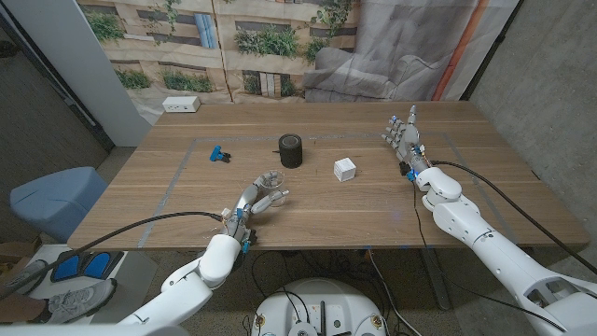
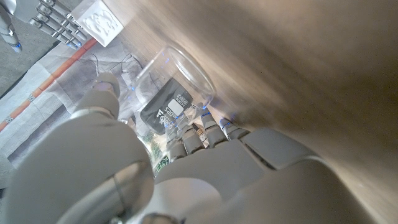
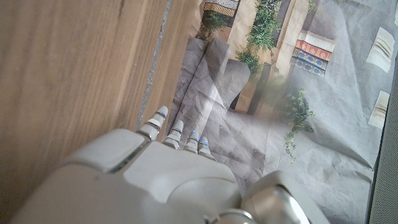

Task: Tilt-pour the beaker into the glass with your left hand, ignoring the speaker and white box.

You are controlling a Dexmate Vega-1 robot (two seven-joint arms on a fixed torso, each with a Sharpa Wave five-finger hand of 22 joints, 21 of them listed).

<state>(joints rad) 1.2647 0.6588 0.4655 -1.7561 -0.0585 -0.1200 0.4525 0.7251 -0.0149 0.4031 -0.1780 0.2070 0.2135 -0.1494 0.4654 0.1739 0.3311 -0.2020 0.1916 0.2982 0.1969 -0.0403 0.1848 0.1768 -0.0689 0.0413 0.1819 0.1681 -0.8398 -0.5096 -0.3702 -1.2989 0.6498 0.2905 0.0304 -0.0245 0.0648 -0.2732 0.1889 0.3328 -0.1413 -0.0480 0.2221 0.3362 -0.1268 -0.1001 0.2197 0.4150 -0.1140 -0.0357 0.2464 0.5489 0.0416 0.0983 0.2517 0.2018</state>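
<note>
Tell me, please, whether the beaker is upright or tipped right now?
Upright. The left hand grips the beaker, and the left wrist view shows its open mouth facing up, away from the table.

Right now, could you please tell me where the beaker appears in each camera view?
Head view: beaker at the fingertips of the left robot hand, nearer than the speaker.
Left wrist view: mid-picture, between thumb and fingers.
Right wrist view: beaker not in view.
Shared landmark: white box.

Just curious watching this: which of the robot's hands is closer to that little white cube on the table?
Right. The right hand stands just beyond the white cube's right side; the left hand is farther off, toward the front-left.
</note>
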